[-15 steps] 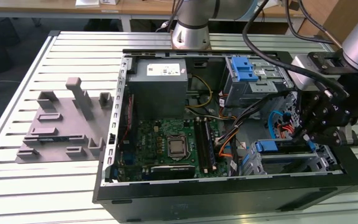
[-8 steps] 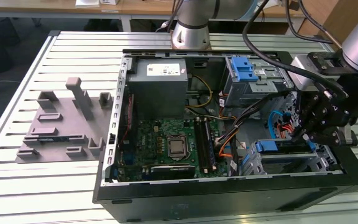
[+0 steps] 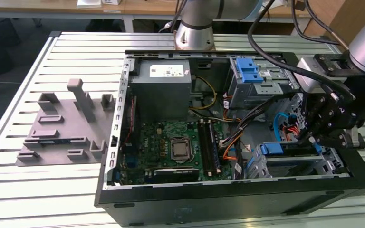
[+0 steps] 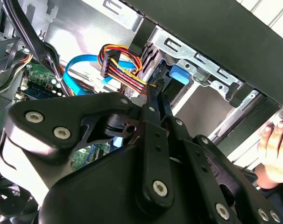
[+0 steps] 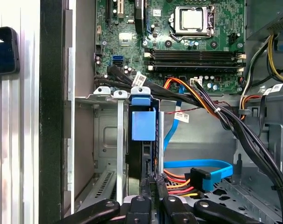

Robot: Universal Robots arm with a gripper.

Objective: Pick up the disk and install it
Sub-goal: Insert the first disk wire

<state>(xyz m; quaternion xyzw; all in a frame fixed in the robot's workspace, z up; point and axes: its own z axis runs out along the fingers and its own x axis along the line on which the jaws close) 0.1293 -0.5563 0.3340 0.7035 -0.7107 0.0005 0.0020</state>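
The disk [image 5: 137, 156] stands edge-on in the metal drive cage [image 5: 117, 154] of an open computer case, its blue carrier tab [image 5: 144, 123] pointing toward the motherboard. My gripper [image 5: 151, 185] is shut on the disk's near edge, both black fingers pressed close together around it. In the second wrist view the fingers run up to the disk [image 4: 178, 74] in the cage slot, with my gripper [image 4: 153, 95] at its edge. In the exterior view my gripper [image 3: 309, 138] hangs over the disk [image 3: 290, 149] at the case's near corner on the exterior view's right.
Blue and orange-red cables [image 5: 197, 175] lie beside the cage. The motherboard [image 3: 169, 147], grey power supply box [image 3: 163, 88] and an upper bay with a blue latch [image 3: 252, 71] sit in the case. A grey fixture [image 3: 62, 123] lies on the table. A person's hand [image 4: 274, 154] is near the case.
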